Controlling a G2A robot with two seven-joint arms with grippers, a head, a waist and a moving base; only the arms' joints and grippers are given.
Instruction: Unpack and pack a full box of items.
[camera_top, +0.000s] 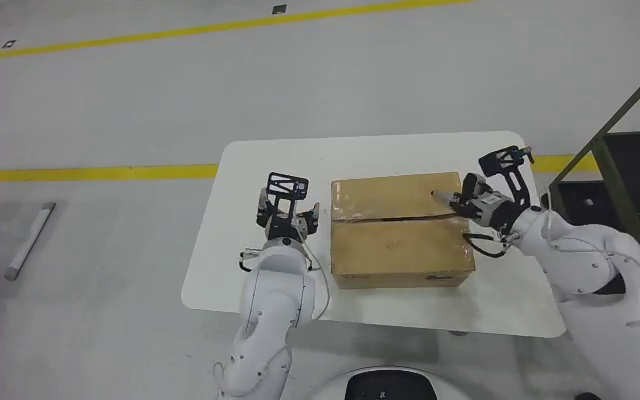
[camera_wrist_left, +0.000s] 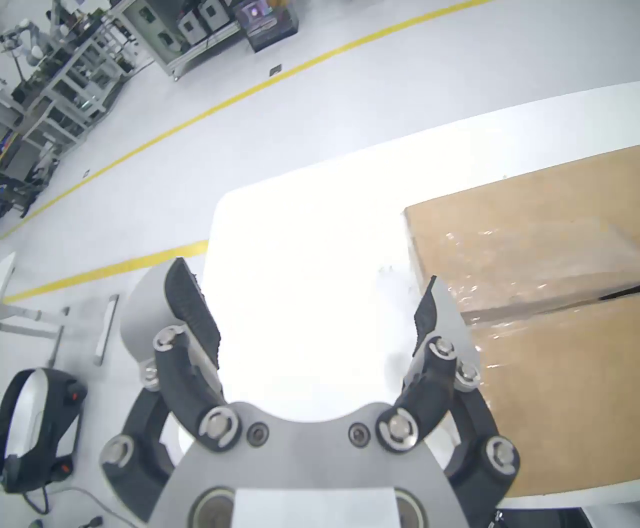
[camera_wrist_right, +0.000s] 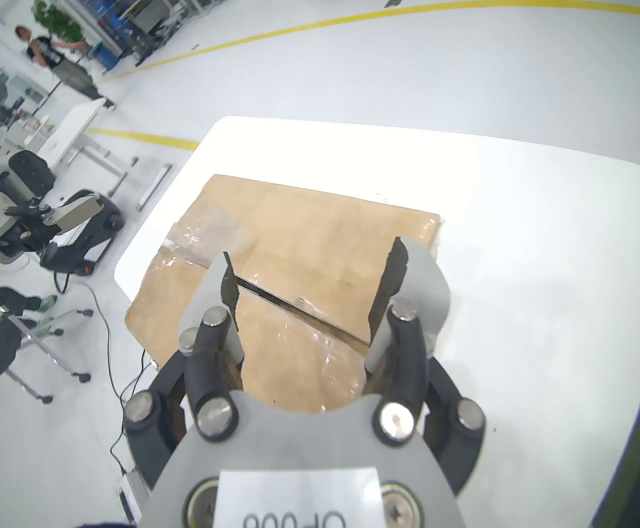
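A closed cardboard box (camera_top: 400, 230) lies in the middle of the white table, its two top flaps meeting at a dark seam with glossy tape at both ends. My left gripper (camera_top: 288, 185) hovers over the table just beside the box's left end, open and holding nothing; the left wrist view shows the gripper (camera_wrist_left: 305, 272) with the box (camera_wrist_left: 540, 240) off to one side. My right gripper (camera_top: 470, 185) hangs at the box's right end. In the right wrist view this gripper (camera_wrist_right: 312, 250) is open above the box (camera_wrist_right: 280, 220), its fingers either side of the seam.
The rounded white table (camera_top: 260, 270) has bare surface around the box on all sides. A dark green metal frame (camera_top: 600, 150) stands just off the table's right edge, behind the right arm. A pale tube (camera_top: 28, 240) lies on the floor far left.
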